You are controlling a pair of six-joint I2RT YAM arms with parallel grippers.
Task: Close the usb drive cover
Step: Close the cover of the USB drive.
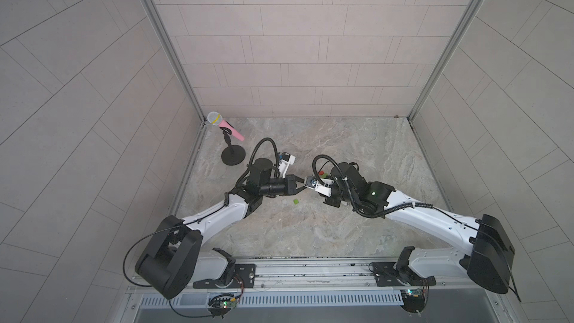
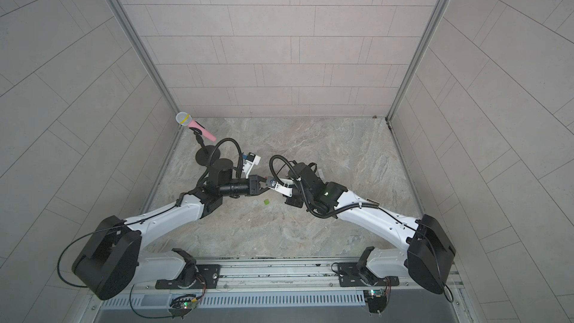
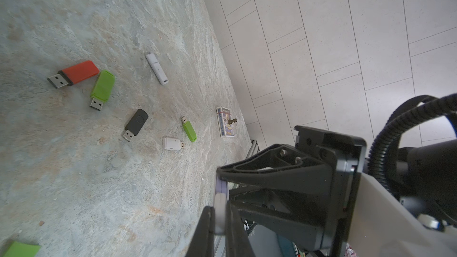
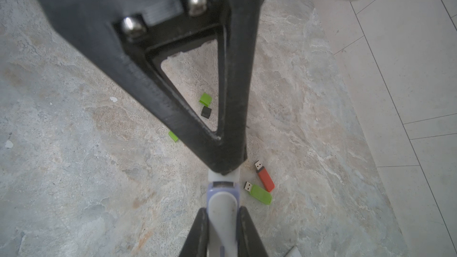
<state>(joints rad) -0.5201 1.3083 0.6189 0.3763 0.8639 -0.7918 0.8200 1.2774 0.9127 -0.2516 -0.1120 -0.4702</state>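
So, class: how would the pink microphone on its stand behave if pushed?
Likely top-heavy: the pink microphone sits slanted atop a thin stem, so it may tip. Its wide round base probably resists gentle nudges.

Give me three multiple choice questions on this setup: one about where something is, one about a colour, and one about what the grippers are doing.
1. Where does the pink microphone stand on the table?
A. Far left corner
B. Near right corner
C. Centre, between the arms

2. In the left wrist view, what colour is the drive lying right beside the larger green drive?
A. Blue
B. Red
C. Yellow

3. What are the left gripper and right gripper doing?
A. Both are open
B. Only the right is shut
C. Both are shut on the white and lavender drive

Answers:
1 A, its stand sits by the far left corner of the walls.
2 B, the red drive lies right next to it.
3 C, both clamp it from opposite ends above the table.
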